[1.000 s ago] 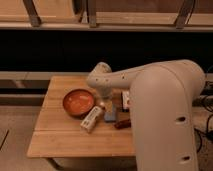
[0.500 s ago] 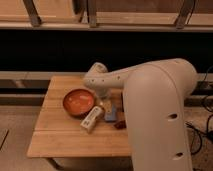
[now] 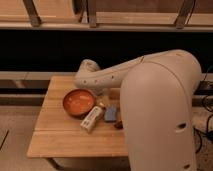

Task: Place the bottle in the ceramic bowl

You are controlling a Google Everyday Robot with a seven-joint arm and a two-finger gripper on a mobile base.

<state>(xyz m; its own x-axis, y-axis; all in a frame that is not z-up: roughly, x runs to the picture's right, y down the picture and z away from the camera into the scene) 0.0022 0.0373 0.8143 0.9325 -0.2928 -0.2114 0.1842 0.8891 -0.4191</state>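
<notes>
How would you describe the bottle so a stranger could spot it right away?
On the wooden table, look at the near right edge of the orange-red ceramic bowl. The bottle lies there on its side, close to the robot's hand. It is cream-white and long, unlike the blue block beside it.

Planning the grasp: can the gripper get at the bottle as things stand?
Probably yes. The gripper hangs just behind the bottle, at its capped end, with nothing between them. The blue block lies close on one side and the ceramic bowl on the other, so the approach looks tight.
</notes>
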